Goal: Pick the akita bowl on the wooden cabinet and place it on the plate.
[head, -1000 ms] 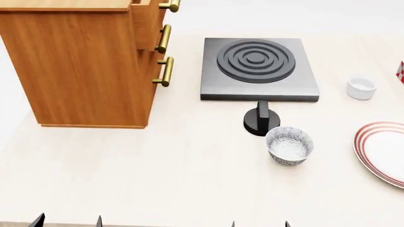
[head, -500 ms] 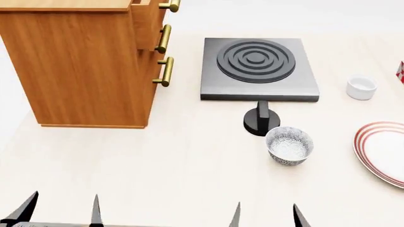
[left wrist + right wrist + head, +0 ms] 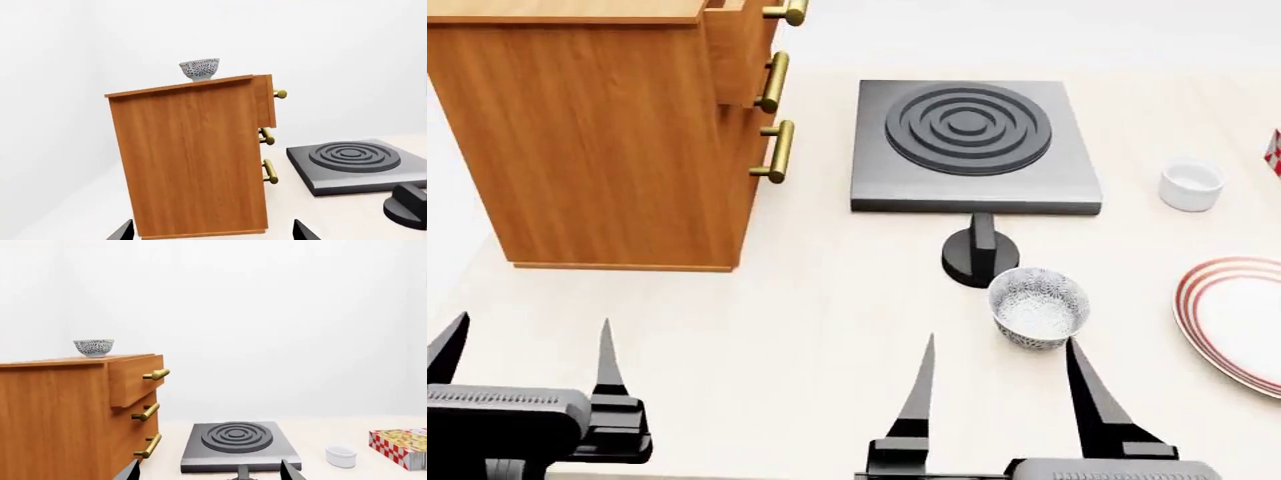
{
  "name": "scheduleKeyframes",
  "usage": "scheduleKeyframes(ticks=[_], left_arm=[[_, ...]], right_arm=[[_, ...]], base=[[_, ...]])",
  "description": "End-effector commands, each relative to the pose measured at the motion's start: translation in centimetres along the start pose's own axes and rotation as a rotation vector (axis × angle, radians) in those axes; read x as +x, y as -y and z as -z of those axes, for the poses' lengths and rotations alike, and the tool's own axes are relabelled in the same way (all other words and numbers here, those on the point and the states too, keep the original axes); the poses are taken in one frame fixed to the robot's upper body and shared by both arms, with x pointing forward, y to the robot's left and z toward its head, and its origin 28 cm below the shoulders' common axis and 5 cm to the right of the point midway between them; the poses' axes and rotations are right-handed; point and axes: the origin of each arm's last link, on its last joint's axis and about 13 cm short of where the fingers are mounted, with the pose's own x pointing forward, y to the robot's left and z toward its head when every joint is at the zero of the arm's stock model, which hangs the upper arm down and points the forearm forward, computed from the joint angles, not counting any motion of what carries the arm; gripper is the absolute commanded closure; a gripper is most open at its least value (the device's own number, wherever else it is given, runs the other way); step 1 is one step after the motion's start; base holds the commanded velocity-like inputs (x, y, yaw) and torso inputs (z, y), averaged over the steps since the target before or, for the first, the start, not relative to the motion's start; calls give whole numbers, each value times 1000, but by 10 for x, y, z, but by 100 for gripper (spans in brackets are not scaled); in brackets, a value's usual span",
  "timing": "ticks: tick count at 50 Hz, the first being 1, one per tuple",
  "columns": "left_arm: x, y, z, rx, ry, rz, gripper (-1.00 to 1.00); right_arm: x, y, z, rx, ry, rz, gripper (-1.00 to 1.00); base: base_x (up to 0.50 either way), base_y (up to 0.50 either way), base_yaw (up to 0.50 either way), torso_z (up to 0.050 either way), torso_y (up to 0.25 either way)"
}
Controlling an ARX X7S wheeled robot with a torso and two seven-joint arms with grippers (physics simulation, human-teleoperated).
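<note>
A: Largest first: tabletop (image 3: 827,340), pale cream, filling most of the head view.

B: Next, wooden cabinet (image 3: 587,130), upper left of the head view, orange-brown, three brass bar handles down its right face, top drawer standing out a little past the others.

A: Akita bowl (image 3: 199,69) perched on the cabinet top, small, white with a blue pattern, upright; seen also far left in the right wrist view (image 3: 93,347). Out of frame in the head view.

B: Then the stove (image 3: 974,145), dark grey slab with concentric rings, upper centre of the head view, well apart from the cabinet. Black knob (image 3: 980,257) just below its front edge.

A: Plate (image 3: 1238,322) at the right edge of the head view, white with red rings, cut off by the frame, bare.

B: Patterned bowl (image 3: 1038,306) right of centre, just beside the knob, apart from the plate. Upright, nothing inside.

A: Red-and-white checked box (image 3: 400,446) at lower right of the right wrist view; only a sliver at the right edge of the head view.

B: Small white ramekin (image 3: 1192,185) at upper right, near that box.

A: Left claw (image 3: 527,365) at lower left of the head view, spread wide, holding nothing, above bare tabletop.

B: Right claw (image 3: 1001,385) at lower centre, likewise spread wide and holding nothing, one tip close to the patterned bowl, whether touching cannot be told.
</note>
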Motion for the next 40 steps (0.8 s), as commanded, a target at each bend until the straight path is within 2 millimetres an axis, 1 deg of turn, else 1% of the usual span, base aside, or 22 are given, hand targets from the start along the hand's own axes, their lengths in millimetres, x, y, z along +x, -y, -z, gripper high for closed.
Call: scheduleKeyframes(ticks=[1,8,13,20,26,40], left_arm=[[-5,-4,-22,4,80,5,-100],[-10,-7,-33,7,112,3,-100],[-11,-7,-34,8,117,0,-100],[-13,-6,-36,6,125,7,-100],[-12,-6,-33,1,117,9,-100],[-12,-5,-34,-3,117,13,-100]], right_arm=[[-7,-4,-28,-2,88,-18,-100],[-9,-6,-33,-12,112,-33,-100],[-12,-7,-39,-8,134,-42,-100],[-14,-6,-42,4,162,-46,-100],[-13,-6,-43,13,167,-39,-100],[-13,-6,-42,19,166,-41,-100]], base=[[0,0,0,0,0],[0,0,0,0,0],[0,0,0,0,0],[5,0,0,0,0],[222,0,0,0,0],[274,0,0,0,0]])
